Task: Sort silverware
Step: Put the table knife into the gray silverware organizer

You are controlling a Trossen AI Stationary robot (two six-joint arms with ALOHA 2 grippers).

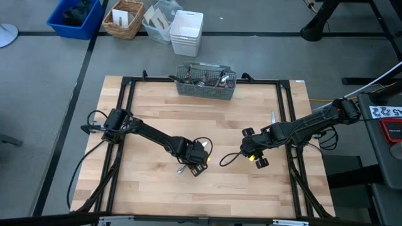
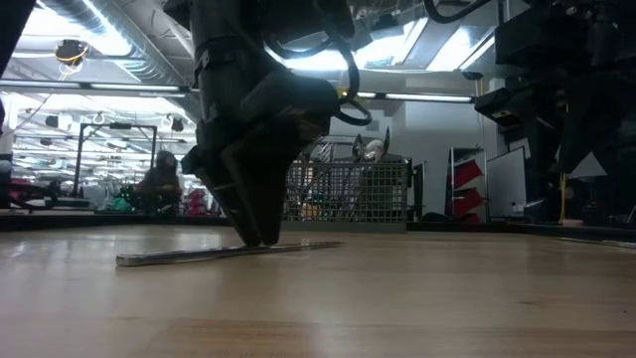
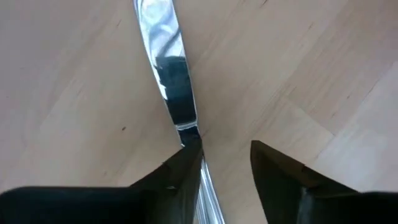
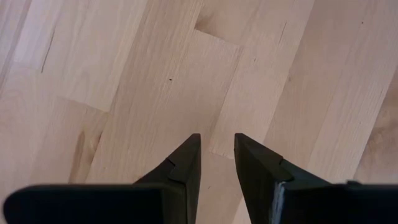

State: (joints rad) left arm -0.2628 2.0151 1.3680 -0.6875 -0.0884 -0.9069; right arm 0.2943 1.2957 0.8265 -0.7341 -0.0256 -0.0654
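Hovering low over the wooden table (image 1: 151, 107) in the high view: left gripper (image 1: 196, 164) near table centre, slim shiny silver-metal table knife (image 1: 182, 168) poking out beside it; right gripper (image 1: 251, 150) waiting well apart toward the right; grey wire-mesh rectangular caddy (image 1: 206, 90) sitting at the far edge holding more silverware (image 1: 210, 78).

Lying flat on the wood in the low view: knife (image 2: 214, 254), left gripper tips (image 2: 260, 237) touching down on it, caddy (image 2: 348, 194) behind.

Showing in the left wrist view: fingers (image 3: 180, 174) parted, one finger against the knife handle (image 3: 208, 199), other clear of it, blade (image 3: 168, 68) running ahead; not gripping.

Showing in the right wrist view: right gripper (image 4: 217, 146) narrowly parted over bare wood, holding nothing.

Judging handling: stiff, light, slick, lying very flat; pinching across the narrow handle likely safest, slipping possible.
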